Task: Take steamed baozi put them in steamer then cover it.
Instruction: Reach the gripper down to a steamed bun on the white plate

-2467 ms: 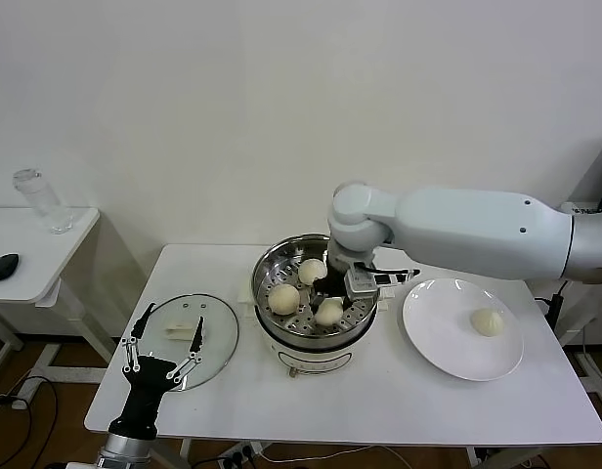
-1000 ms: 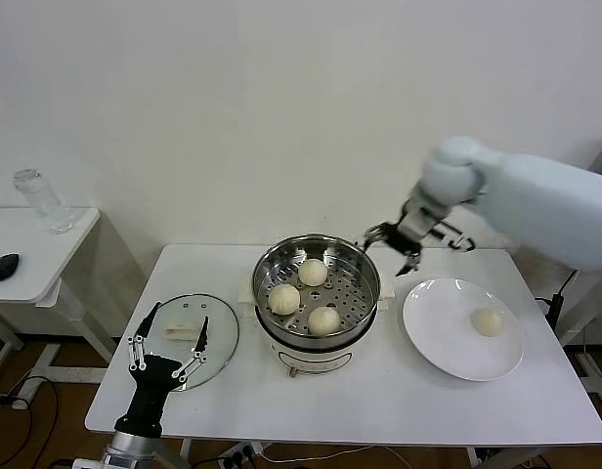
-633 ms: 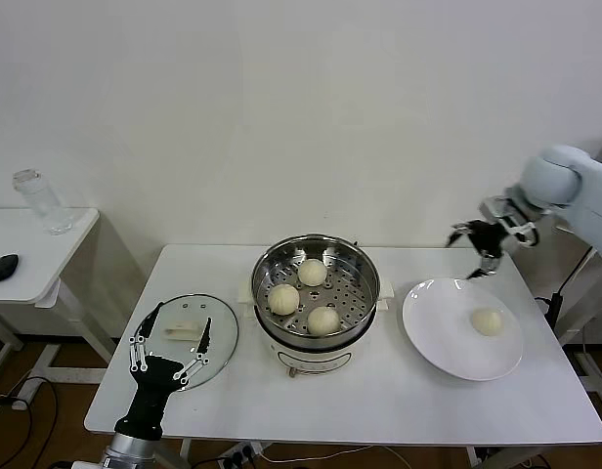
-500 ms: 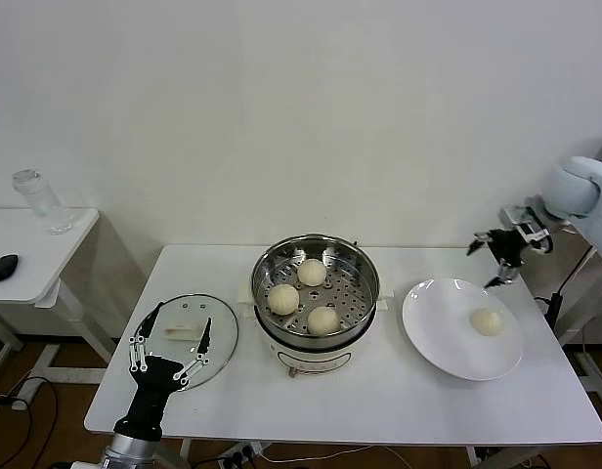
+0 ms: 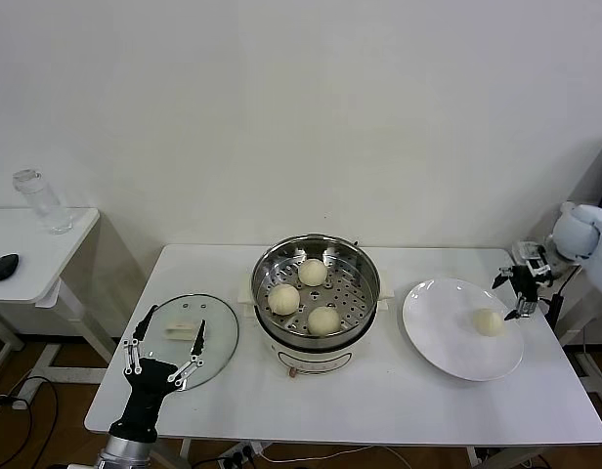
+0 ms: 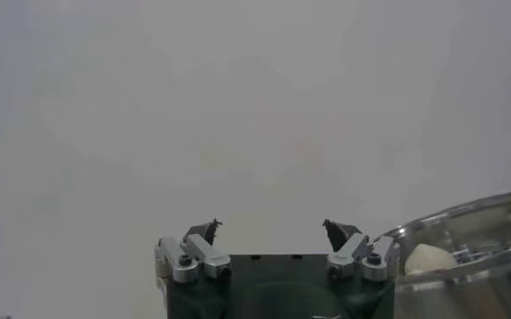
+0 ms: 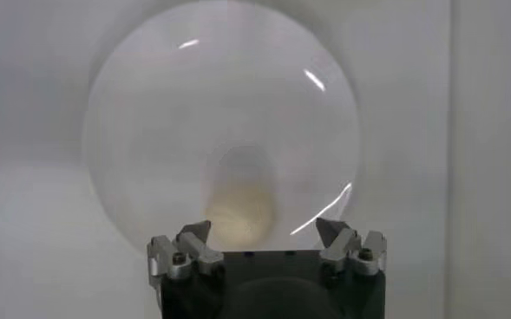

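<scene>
Worktop carries everything, largest first: steamer at centre holding three steamed baozi, plate to the right with a fourth a little right of its centre, cover flat at left. Right claw hangs open beside that bun, its arm mostly cut off. Left claw, open, partly hides the cover.

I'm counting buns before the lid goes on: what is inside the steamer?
Three baozi sit on the steamer's perforated floor. What lies under that floor is hidden.
</scene>
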